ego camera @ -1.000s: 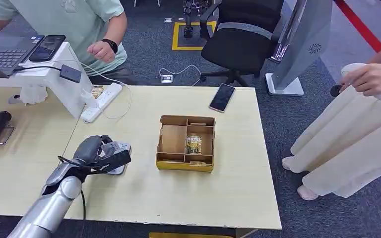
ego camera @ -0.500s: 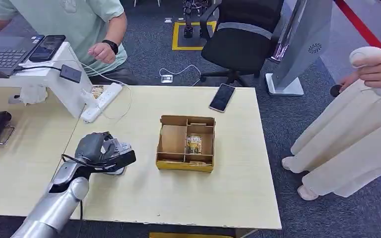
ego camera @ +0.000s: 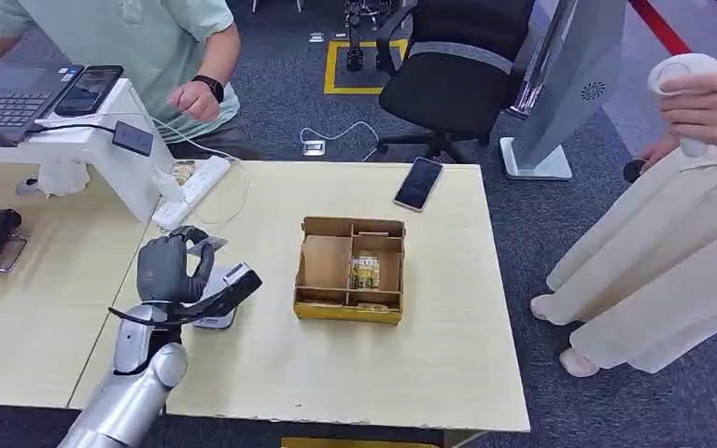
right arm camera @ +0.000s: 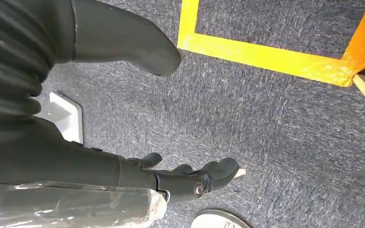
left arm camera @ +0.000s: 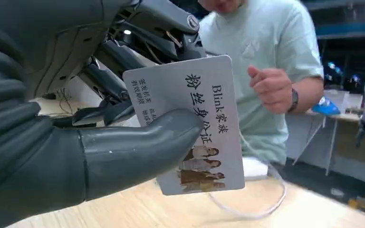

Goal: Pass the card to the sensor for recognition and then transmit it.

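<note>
Left hand (left arm camera: 100,118): glossy rectangular card (left arm camera: 199,128) pinched flat between thick grey thumb and dark fingers (left arm camera: 109,83), above pale wood-grain table (ego camera: 355,364); right hand (right arm camera: 123,142): fingers loosely apart, empty, over speckled grey carpet (right arm camera: 275,123).

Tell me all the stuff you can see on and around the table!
card: one, white with printing, held up over the table's left part
sensor: one, pale, on the table under the hand
box: one, brown cardboard, table middle
phone: one, black, table's far edge
power strip: one, white, far left corner
chair: one, black, beyond the table
laptop: one, dark, far left
people: two, one seated in green, one standing at right
left hand: dark grey, holds the card
right hand: dark, hanging over grey carpet
</note>
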### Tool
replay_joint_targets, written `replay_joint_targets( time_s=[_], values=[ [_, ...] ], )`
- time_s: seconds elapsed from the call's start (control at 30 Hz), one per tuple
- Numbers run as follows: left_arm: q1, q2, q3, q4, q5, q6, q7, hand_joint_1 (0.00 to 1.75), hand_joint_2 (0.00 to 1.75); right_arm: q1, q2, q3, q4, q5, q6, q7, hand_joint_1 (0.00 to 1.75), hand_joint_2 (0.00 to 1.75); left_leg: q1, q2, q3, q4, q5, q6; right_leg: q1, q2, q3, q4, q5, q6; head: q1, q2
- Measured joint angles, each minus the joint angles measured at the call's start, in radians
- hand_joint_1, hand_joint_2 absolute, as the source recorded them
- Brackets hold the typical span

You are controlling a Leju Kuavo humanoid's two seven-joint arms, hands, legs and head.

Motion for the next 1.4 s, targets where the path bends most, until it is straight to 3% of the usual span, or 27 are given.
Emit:
replay_joint_targets(
  time_s=[0.1,0.23,0.6,0.77,1.0,1.23,1.27,1.33,1.37,1.4],
  values=[
    [-0.006,-0.029,0.026,0.0,-0.052,0.082,-0.02,1.75,1.75,0.0,0.001,0.0,0.0,0.0,-0.001,0.006,0.0,1.75,0.0,0.0,0.0,0.0,0.0,0.0,0.0,0.0,0.0,0.0,0.0,0.0,0.0,0.0],
    [-0.022,-0.091,0.107,0.0,-0.147,0.086,-0.072,1.75,1.75,0.0,0.005,0.0,0.0,0.004,-0.001,0.015,0.0,1.75,0.0,0.0,0.0,0.0,0.0,0.0,0.0,0.0,0.0,0.0,0.0,0.0,0.0,0.0],
    [-0.073,-0.221,0.266,0.0,-0.267,0.089,-0.115,1.75,1.75,-0.003,0.013,0.0,0.0,0.006,-0.001,0.026,0.0,1.75,0.0,0.0,0.0,0.0,0.0,0.0,0.0,0.0,0.0,0.0,0.0,0.0,0.0,0.0],
    [-0.095,-0.264,0.312,0.0,-0.28,0.088,-0.118,1.75,1.75,-0.003,0.016,0.001,0.001,0.007,-0.001,0.026,0.0,1.75,0.0,0.0,0.0,0.0,0.0,0.0,0.0,0.0,0.0,0.0,0.0,0.0,0.0,0.0],
    [-0.119,-0.336,0.391,0.0,-0.288,0.091,-0.183,1.75,1.75,-0.003,0.019,0.003,0.001,0.019,-0.002,0.035,0.0,1.75,0.0,0.0,0.0,0.0,0.0,0.0,0.0,0.0,0.0,0.0,0.0,0.0,0.0,0.0],
    [-0.133,-0.374,0.407,0.012,-0.278,0.091,-0.196,1.75,1.75,-0.004,0.025,0.004,0.001,0.016,-0.002,0.035,0.0,1.75,0.0,0.0,0.0,0.0,0.0,0.0,0.0,0.0,0.0,0.0,0.0,0.0,0.0,0.0],
    [-0.133,-0.377,0.407,0.014,-0.276,0.091,-0.197,1.59,1.75,-0.004,0.025,0.004,0.001,0.016,-0.002,0.035,0.0,1.75,0.0,0.0,0.0,0.0,0.0,0.0,0.0,0.0,0.0,0.0,0.0,0.0,0.0,0.0],
    [-0.132,-0.378,0.407,0.016,-0.268,0.091,-0.206,1.59,1.75,-0.004,0.025,0.004,0.001,0.016,-0.002,0.035,0.0,1.75,0.0,0.0,0.0,0.0,0.0,0.0,0.0,0.0,0.0,0.0,0.0,0.0,0.0,0.0],
    [-0.132,-0.38,0.407,0.016,-0.265,0.091,-0.212,0.49,1.75,-0.004,0.025,0.004,0.001,0.016,-0.002,0.035,0.0,1.75,0.0,0.0,0.0,0.0,0.0,0.0,0.0,0.0,0.0,0.0,0.0,0.0,0.0,0.0],
    [-0.132,-0.381,0.407,0.016,-0.264,0.091,-0.214,0.0,1.75,-0.004,0.025,0.004,0.001,0.016,-0.002,0.035,0.0,1.75,0.0,0.0,0.0,0.0,0.0,0.0,0.0,0.0,-0.001,0.0,0.0,0.0,0.0,0.0]
  ],
)
